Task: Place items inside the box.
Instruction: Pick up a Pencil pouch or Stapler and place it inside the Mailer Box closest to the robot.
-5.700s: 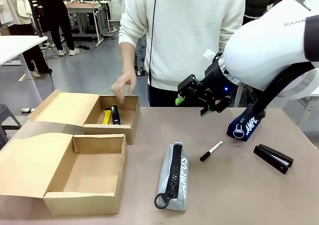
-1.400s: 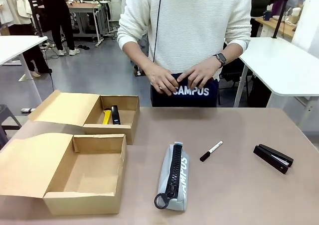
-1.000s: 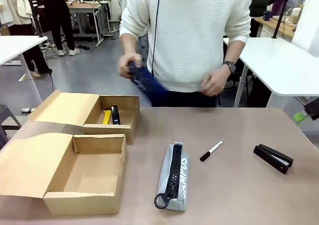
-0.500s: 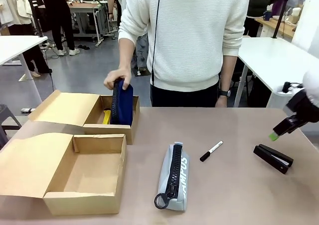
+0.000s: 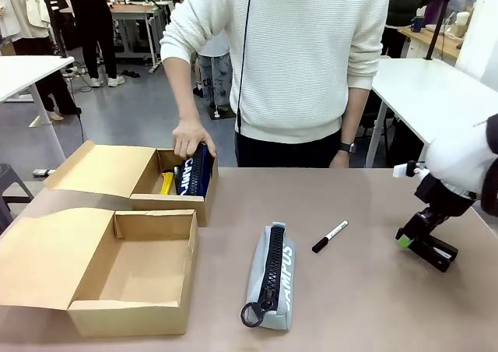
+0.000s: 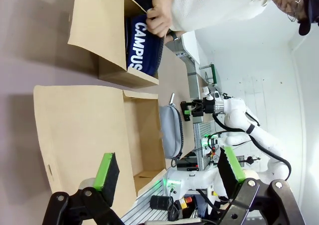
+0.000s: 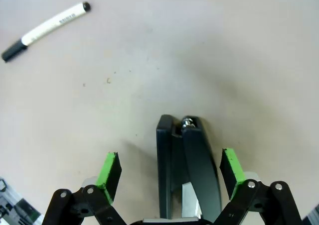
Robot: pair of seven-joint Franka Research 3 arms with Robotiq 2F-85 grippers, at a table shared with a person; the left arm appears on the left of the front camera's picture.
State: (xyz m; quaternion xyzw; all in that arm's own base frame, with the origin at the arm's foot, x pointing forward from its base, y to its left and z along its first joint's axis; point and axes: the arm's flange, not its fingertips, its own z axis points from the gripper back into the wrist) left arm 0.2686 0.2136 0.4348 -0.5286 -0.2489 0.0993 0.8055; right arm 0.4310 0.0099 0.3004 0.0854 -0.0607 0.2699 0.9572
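A robotics lab: white workbenches (image 5: 436,95), a cluttered equipment table (image 5: 131,11) behind, bare grey floor (image 5: 132,114).

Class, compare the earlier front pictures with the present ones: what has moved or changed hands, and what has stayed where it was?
The navy pouch left the right gripper for the person's hand, which carried it leftwards and now presses it into the far box. The right gripper swung away, then came down open astride the black stapler. Grey pouch, marker and near box stayed put.

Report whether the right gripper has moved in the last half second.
Yes. The right gripper dropped down and leftward to the black stapler, which stayed put.
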